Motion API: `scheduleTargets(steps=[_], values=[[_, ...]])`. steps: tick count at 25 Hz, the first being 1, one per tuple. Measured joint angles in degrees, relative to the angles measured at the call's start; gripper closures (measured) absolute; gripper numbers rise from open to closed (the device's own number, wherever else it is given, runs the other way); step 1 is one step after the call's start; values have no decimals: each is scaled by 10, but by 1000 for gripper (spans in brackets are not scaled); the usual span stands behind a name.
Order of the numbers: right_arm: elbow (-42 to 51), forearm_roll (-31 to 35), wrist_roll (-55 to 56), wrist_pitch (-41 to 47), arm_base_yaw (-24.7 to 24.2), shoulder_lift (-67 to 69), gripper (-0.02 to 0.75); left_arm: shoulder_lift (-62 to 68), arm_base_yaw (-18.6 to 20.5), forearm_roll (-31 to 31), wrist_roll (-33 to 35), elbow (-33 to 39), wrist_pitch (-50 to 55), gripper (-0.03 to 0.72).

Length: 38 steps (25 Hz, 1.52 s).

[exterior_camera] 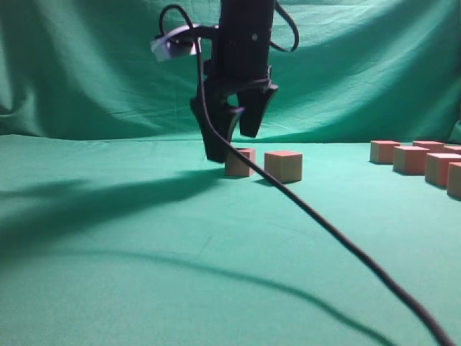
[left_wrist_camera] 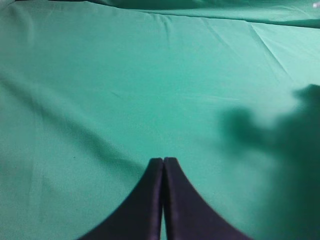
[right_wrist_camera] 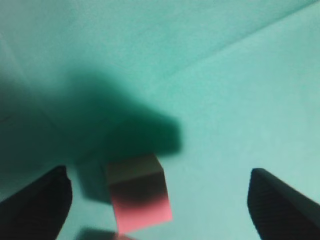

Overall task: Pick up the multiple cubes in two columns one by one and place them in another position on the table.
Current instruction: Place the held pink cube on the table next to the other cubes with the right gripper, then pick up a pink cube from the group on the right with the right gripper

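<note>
Two cubes stand on the green table [exterior_camera: 144, 252] at centre: one [exterior_camera: 240, 162] partly behind a black finger, one [exterior_camera: 283, 166] to its right. My right gripper [exterior_camera: 232, 144] hangs open just above the left one, reaching in from above. In the right wrist view its jaws [right_wrist_camera: 159, 175] are spread wide and empty, with a pinkish-red cube [right_wrist_camera: 137, 192] on the cloth between them, nearer the left jaw. Several more cubes [exterior_camera: 411, 159] sit in columns at the far right. My left gripper [left_wrist_camera: 163, 160] is shut and empty over bare cloth; it does not show in the exterior view.
A black cable [exterior_camera: 338, 231] runs from the arm across the table to the lower right. A draped green backdrop [exterior_camera: 86, 72] closes off the rear. The arm's shadow [exterior_camera: 86, 194] lies across the left of the cloth.
</note>
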Motion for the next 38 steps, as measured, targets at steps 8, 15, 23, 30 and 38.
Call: scheduleTargets(steps=[8, 15, 23, 30, 38], values=[[-50, 0, 12, 98, 0, -55, 88, 0, 0, 0, 0, 0, 0, 688], [-50, 0, 124, 106, 0, -173, 258, 0, 0, 0, 0, 0, 0, 688], [32, -57, 284, 110, -8, -326, 284, 0, 0, 0, 0, 0, 0, 688], [273, -41, 371, 110, -127, -440, 284, 0, 0, 0, 0, 0, 0, 688], [509, 66, 382, -11, -217, -450, 284, 0, 0, 0, 0, 0, 0, 688]])
